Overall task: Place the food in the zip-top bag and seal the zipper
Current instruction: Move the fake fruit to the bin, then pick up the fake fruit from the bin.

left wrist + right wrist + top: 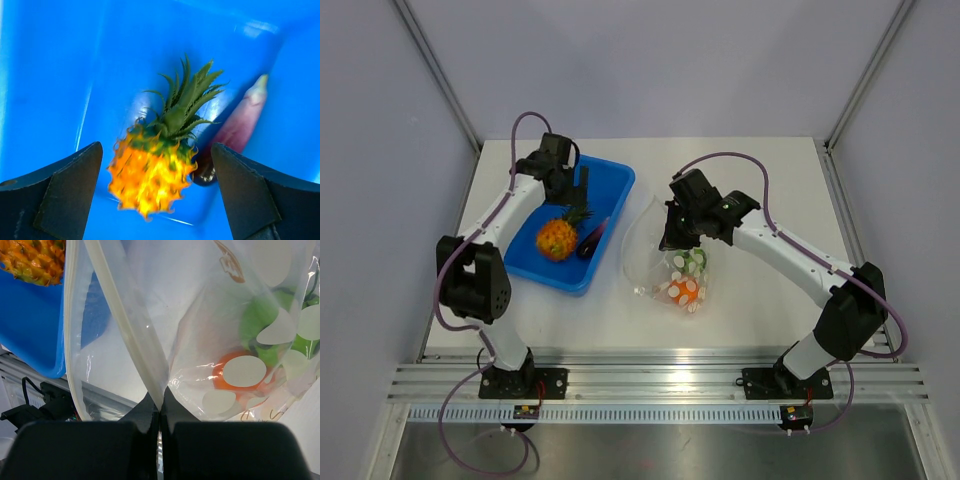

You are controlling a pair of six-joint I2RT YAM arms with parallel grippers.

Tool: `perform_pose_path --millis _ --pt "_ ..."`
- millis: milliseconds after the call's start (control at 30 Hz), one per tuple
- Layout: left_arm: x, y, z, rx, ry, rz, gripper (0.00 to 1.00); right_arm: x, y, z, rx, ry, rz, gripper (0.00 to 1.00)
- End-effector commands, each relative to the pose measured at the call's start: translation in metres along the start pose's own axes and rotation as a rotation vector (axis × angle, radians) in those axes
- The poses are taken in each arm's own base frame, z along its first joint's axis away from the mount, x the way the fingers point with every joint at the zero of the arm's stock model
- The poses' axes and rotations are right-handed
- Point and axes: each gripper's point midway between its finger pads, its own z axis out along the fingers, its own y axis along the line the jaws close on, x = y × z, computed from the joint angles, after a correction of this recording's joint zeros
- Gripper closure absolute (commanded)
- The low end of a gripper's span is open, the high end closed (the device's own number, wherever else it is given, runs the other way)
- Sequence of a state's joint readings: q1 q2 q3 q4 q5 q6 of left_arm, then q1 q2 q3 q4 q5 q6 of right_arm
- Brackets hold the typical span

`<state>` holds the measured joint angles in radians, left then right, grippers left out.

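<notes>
Right jaws, pressed together, pinch the zipper [125,320] at the mouth of the dotted bag [200,305], which sits mid-surface [620,325] just right of the blue tray [610,185]. An orange-red printed mark [229,262] on the bag is cut off at the top and unreadable. An orange food item and a green one [252,320] show hazily through the plastic. Left jaws stand spread above the tray's blurred pineapple [150,175]. The eggplant [242,122] beside it is partly hidden.
</notes>
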<state>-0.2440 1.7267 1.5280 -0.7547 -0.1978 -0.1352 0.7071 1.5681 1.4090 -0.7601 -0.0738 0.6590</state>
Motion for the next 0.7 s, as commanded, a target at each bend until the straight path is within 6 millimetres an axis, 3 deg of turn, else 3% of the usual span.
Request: perform_pose_path --millis 0,233,333,433,667 --pt "0.003 -0.017 0.016 0.030 0.040 0.126 0.06 -0.005 0.008 -0.010 -0.046 -0.029 -0.005 1.00" --pt "0.007 -0.025 0.057 -0.010 0.072 0.194 0.05 -0.005 0.008 -0.010 -0.047 -0.028 -0.009 1.00" --pt "0.010 -0.028 0.072 -0.026 0.084 0.203 0.09 -0.004 0.010 -0.008 -0.054 -0.022 -0.009 0.99" --pt "0.015 -0.026 0.081 -0.052 0.100 0.212 0.17 -0.004 0.010 -0.008 -0.056 -0.023 -0.015 1.00" --pt "0.022 -0.006 0.092 -0.208 0.130 0.293 0.21 -0.004 0.010 -0.005 -0.059 -0.018 -0.017 0.99"
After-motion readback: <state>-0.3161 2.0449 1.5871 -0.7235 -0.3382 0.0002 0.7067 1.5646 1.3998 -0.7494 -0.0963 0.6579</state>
